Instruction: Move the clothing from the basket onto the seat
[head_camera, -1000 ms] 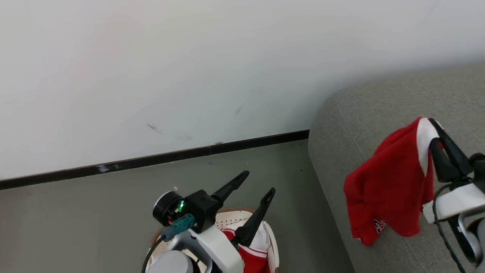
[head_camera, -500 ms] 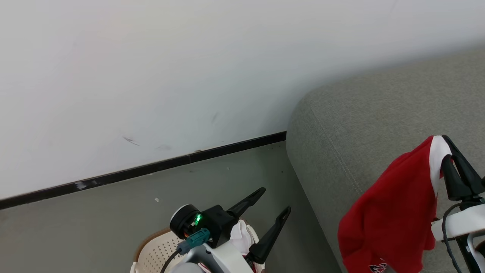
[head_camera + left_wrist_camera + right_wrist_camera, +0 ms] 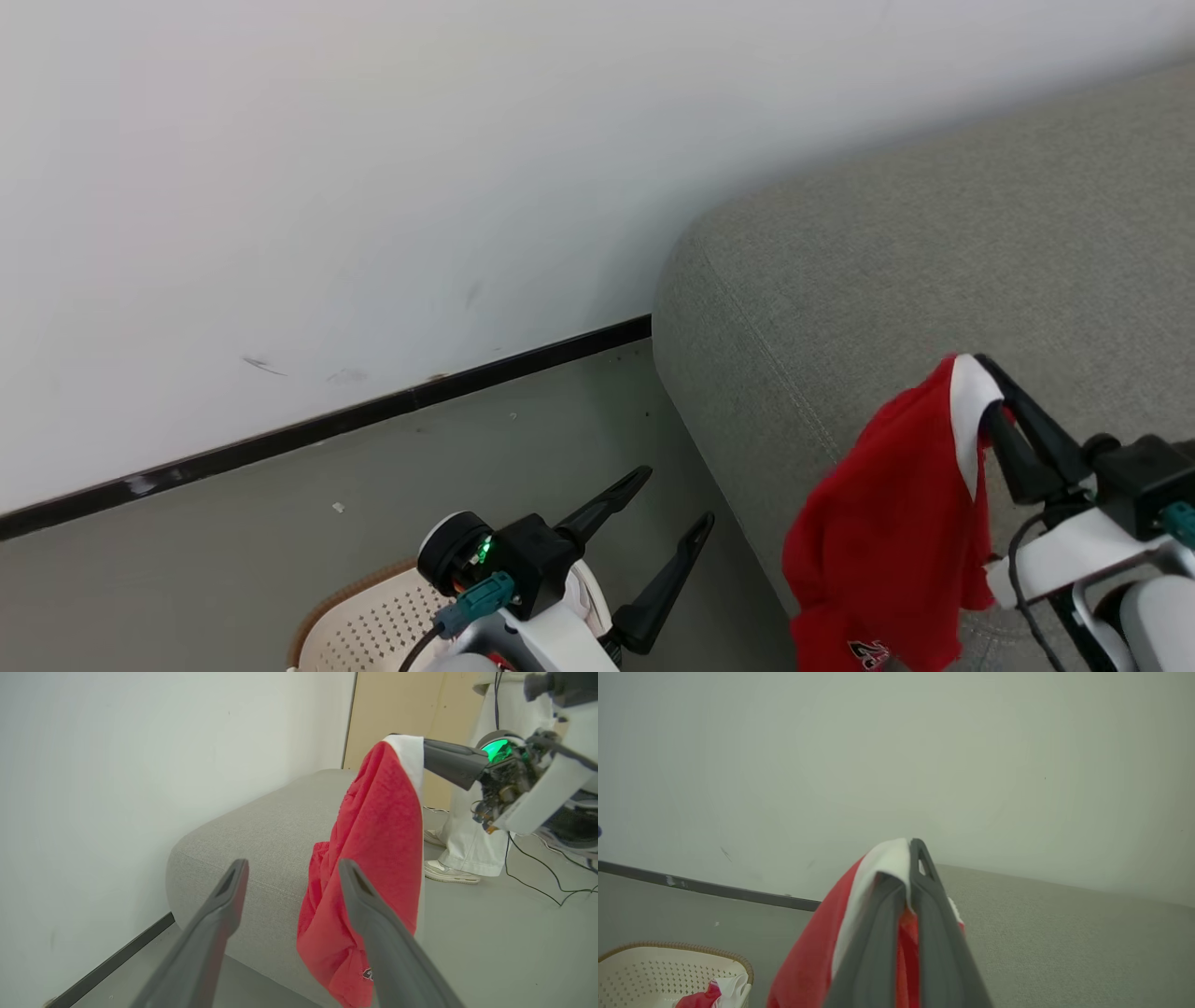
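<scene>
Okay, you've got the white wall (image 3: 373, 187) first, then the grey seat (image 3: 934, 233) butting against it, its rounded corner toward the grey floor (image 3: 280, 523). A person (image 3: 462, 826) in white trousers and pale shoes stands past the seat's far end in the left wrist view. The cream basket (image 3: 373, 625) sits on the floor off the seat's corner, directly under your left arm. One red garment (image 3: 887, 532) with white trim hangs from your right gripper (image 3: 985, 385), over the seat's front edge near that corner; can't tell if its lower end touches the fabric. The jaws are pinched tight on the white trim, nothing else in them. The second garment (image 3: 714, 993), red and white, lies inside the basket against its right-hand rim in the right wrist view. Your left gripper (image 3: 672, 497) hovers above the basket, fingers spread wide apart, holding nothing, pointing toward the seat's corner.
</scene>
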`<state>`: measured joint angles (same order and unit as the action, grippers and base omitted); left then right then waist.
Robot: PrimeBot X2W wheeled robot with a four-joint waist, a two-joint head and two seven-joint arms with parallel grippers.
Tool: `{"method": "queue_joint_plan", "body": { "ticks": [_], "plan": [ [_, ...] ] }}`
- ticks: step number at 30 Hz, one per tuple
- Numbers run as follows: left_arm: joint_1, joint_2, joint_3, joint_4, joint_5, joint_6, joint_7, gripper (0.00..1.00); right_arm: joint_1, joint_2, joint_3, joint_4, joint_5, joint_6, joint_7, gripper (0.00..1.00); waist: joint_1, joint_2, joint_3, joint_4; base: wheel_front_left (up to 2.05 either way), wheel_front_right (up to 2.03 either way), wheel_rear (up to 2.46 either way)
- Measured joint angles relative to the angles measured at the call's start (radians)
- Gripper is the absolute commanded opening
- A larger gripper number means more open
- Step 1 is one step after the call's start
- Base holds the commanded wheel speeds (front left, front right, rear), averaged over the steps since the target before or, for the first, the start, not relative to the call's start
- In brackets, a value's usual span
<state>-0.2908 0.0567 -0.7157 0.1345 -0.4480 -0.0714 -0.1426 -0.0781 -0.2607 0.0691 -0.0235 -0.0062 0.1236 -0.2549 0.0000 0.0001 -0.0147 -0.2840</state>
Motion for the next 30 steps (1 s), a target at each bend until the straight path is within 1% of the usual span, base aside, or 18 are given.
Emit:
{"method": "queue_joint_plan", "body": {
  "ticks": [2,4,6,10,14,18,22,24,27,30],
  "plan": [
    [0.002,0.0,0.004,0.002,0.002,0.009,0.0,1.0,-0.052,-0.021,0.022,0.01,0.02,0.0,0.002,0.0,0.0,0.0,0.008,-0.005,0.0,0.0,0.0],
    [0.002,0.0,0.006,0.003,0.007,0.017,0.0,1.0,-0.122,-0.057,0.051,0.027,0.026,0.0,0.011,0.0,0.0,0.0,0.018,-0.008,0.0,0.0,0.0],
    [0.002,0.001,0.008,0.003,0.02,0.023,0.0,1.0,-0.195,-0.085,0.056,0.043,0.038,0.0,0.028,0.0,0.0,0.0,0.029,-0.009,0.0,0.0,0.0],
    [0.001,0.002,0.016,-0.002,0.028,0.035,-0.001,1.0,-0.348,-0.087,0.012,0.078,0.144,0.0,0.06,0.0,0.0,0.0,0.053,-0.007,0.0,0.0,0.0],
    [-0.002,0.014,0.021,-0.017,0.051,0.049,-0.001,1.0,-0.5,-0.099,-0.047,0.131,0.187,0.0,0.099,0.0,0.0,0.0,0.08,-0.001,0.0,0.0,0.0],
    [-0.011,0.018,0.027,-0.04,0.068,0.063,0.001,1.0,-0.628,-0.137,-0.107,0.201,0.211,0.0,0.134,0.0,0.0,0.0,0.109,0.007,0.0,0.0,0.0],
    [-0.029,0.028,0.025,-0.07,0.089,0.069,0.007,1.0,-0.711,-0.178,-0.174,0.288,0.217,0.0,0.16,0.0,0.0,0.0,0.141,0.017,0.0,0.0,0.0],
    [-0.042,0.031,0.022,-0.089,0.092,0.073,0.01,1.0,-0.742,-0.211,-0.206,0.327,0.214,0.0,0.163,0.0,0.0,-0.0001,0.157,0.023,0.0,0.0,0.0],
    [-0.055,0.032,0.01,-0.113,0.113,0.073,0.02,1.0,-0.77,-0.257,-0.227,0.377,0.195,0.0,0.17,0.0,0.0,0.0,0.183,0.033,0.0,0.0,0.0],
    [-0.065,0.03,-0.01,-0.132,0.126,0.073,0.029,1.0,-0.772,-0.276,-0.248,0.425,0.178,0.0,0.17,0.0,0.0,0.0,0.21,0.044,0.0,0.0,0.0]
  ]
}}
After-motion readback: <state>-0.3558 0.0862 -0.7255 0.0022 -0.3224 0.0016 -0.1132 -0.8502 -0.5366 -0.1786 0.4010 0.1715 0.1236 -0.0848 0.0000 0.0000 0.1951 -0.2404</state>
